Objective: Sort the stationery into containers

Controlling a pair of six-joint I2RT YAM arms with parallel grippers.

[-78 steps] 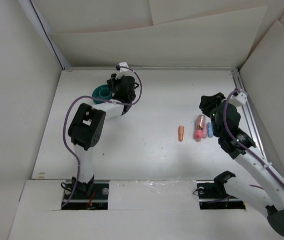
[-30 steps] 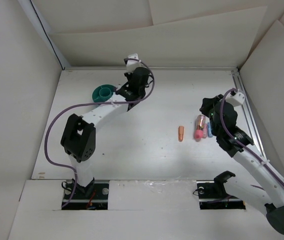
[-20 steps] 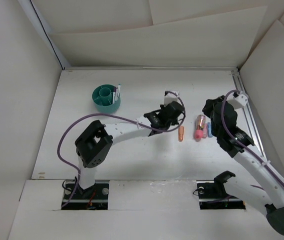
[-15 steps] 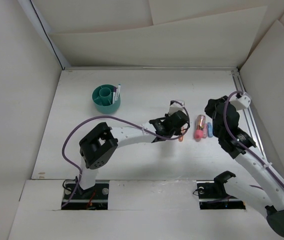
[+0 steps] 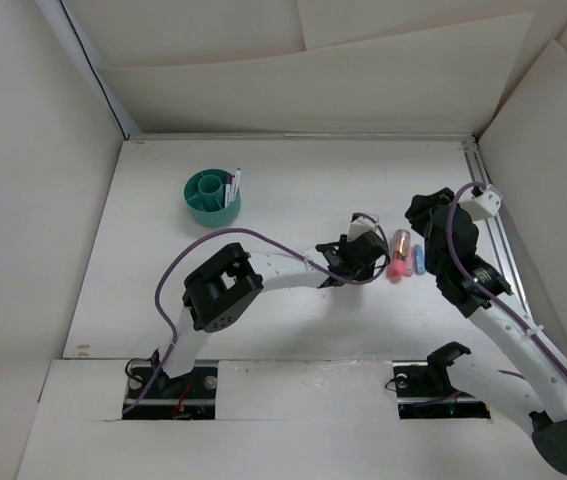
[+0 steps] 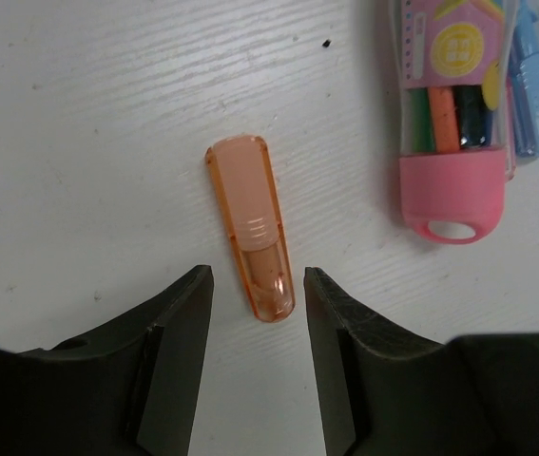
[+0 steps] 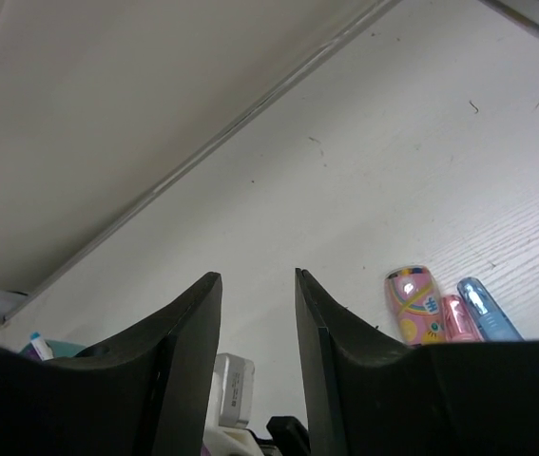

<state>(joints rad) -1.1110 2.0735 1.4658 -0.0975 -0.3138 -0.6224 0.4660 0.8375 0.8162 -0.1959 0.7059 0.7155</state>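
My left gripper (image 6: 255, 285) hangs open astride the stubby, round-ended translucent orange plastic piece (image 6: 250, 218) lying on the grainy white surface (image 6: 98, 133).

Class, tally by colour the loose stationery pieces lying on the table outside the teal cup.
Orange: 1, the orange piece
Pink: 2, the patterned pink case and a plain pink piece
Blue: 1, the blue piece
Total: 4

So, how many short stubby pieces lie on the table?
3: orange piece at the left gripper, pink piece apart from it, blue piece beside the pink; more may be hidden.
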